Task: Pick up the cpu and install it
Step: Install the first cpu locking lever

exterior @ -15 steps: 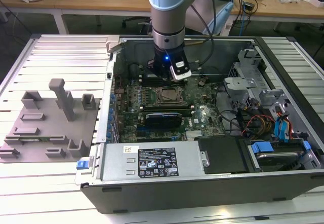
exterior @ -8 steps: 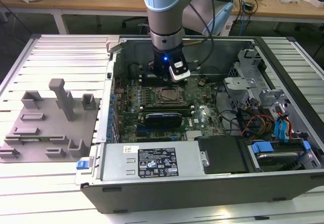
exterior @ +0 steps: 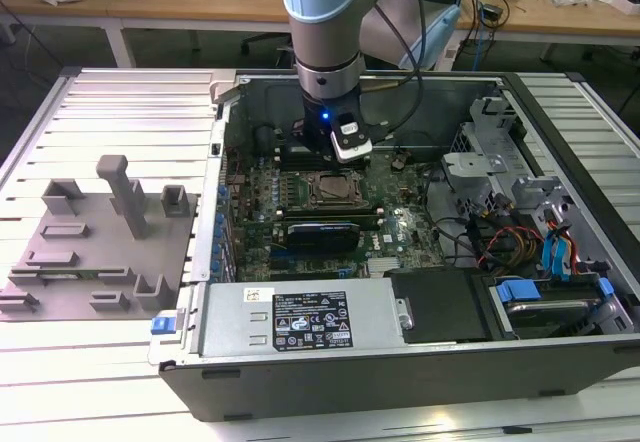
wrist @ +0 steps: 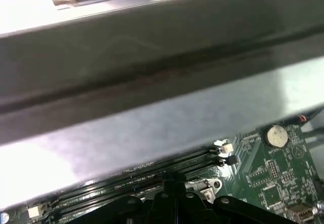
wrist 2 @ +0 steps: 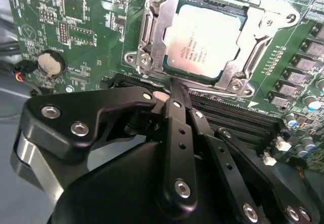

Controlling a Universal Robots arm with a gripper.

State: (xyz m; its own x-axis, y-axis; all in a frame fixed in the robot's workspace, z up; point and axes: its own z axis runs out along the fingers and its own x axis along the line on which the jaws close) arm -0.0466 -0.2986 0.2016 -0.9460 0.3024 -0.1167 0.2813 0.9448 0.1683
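The cpu point(wrist 2: 205, 40) is a silvery-white square lying flat inside the metal-rimmed socket frame point(wrist 2: 147, 31) on the green motherboard point(wrist 2: 81, 26). In the exterior view the cpu point(exterior: 334, 191) sits mid-board inside the open computer case point(exterior: 300, 357). My gripper point(wrist 2: 174, 86) hovers just beside the socket's edge, apart from the cpu, its black fingers point(wrist 2: 178, 127) pressed together with nothing between them. In the exterior view the gripper point(exterior: 338, 160) hangs just behind the socket. The first wrist view catches the fingertips point(wrist: 174, 187) against the memory slots.
Grey plastic fixture blocks point(exterior: 100, 252) stand on the slatted table at the exterior view's left. Drive bays and cables point(exterior: 530, 232) fill the case at the exterior view's right. The power supply point(exterior: 300, 317) lies in front. The case wall point(wrist: 152, 82) looms close. A coin battery point(wrist 2: 50, 64) sits near the socket.
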